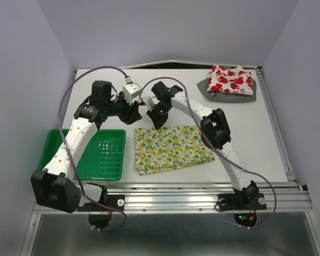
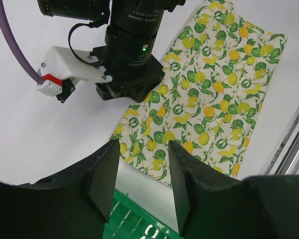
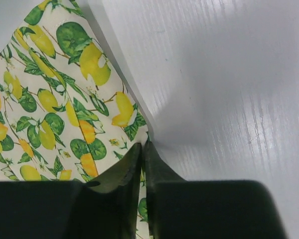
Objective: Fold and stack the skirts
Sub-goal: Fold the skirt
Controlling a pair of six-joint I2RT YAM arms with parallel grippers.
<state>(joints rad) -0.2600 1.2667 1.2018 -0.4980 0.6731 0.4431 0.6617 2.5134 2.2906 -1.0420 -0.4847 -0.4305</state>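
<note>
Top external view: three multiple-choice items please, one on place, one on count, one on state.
1. The red-print skirt lies: A on the grey skirt; B alone near the arms; C over an arm.
2. Skirts in view: A two; B three; C four.
3. The left pincer is: A shut on cloth; B open, empty; C unseen.
A: grey cloth shows under it. B: lemon skirt, red-print, grey. B: nothing between its fingers.

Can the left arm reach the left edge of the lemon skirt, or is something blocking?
Probably yes. The left gripper hangs open, aimed at that edge of the lemon skirt, with nothing between. The right gripper pinches only the far edge, some way right of the far-left corner.
</note>
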